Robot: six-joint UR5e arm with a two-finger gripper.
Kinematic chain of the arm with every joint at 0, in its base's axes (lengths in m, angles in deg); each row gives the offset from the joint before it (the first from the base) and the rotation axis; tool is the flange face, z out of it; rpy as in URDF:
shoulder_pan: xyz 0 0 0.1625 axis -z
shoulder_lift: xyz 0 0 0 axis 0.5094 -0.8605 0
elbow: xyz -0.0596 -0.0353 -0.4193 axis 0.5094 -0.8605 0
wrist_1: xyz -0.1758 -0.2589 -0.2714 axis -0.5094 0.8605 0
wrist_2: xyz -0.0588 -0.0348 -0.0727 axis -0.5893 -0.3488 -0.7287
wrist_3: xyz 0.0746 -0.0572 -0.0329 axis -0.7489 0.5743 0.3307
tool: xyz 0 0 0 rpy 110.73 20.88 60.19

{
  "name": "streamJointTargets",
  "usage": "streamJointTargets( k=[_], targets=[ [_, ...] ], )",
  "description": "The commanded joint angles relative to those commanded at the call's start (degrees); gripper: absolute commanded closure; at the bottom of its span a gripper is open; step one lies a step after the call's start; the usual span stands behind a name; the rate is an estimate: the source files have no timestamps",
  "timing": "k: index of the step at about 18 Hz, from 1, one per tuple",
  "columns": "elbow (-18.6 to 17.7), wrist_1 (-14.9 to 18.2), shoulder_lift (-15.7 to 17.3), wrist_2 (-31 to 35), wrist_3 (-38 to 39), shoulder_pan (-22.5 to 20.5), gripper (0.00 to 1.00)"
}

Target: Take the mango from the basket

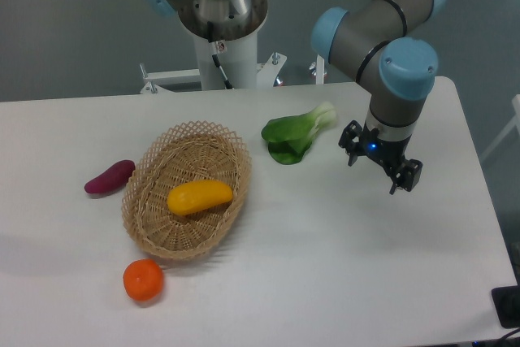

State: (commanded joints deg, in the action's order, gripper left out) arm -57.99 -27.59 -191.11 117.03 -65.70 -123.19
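From the fixed camera, we see the mango (pixel 199 197) lying in the basket (pixel 145 170), its long axis running roughly left-right across the picture. Our gripper (pixel 379 170) hovers well off to the picture's right, fingers apart and empty.

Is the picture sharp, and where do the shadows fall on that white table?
Fixed camera: lighting is soft and even, with no strong glare; the mango and basket look sharp, with a faint shadow below the tangerine. The tool looks slightly soft, its open fingers dark against the table.
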Motion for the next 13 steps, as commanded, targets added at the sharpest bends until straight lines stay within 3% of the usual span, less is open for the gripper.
streamJointTargets(
  k=[13],
  targets=[
    [-0.09,0.79,0.61,-0.17,1.05,0.0,0.0]
  ],
)
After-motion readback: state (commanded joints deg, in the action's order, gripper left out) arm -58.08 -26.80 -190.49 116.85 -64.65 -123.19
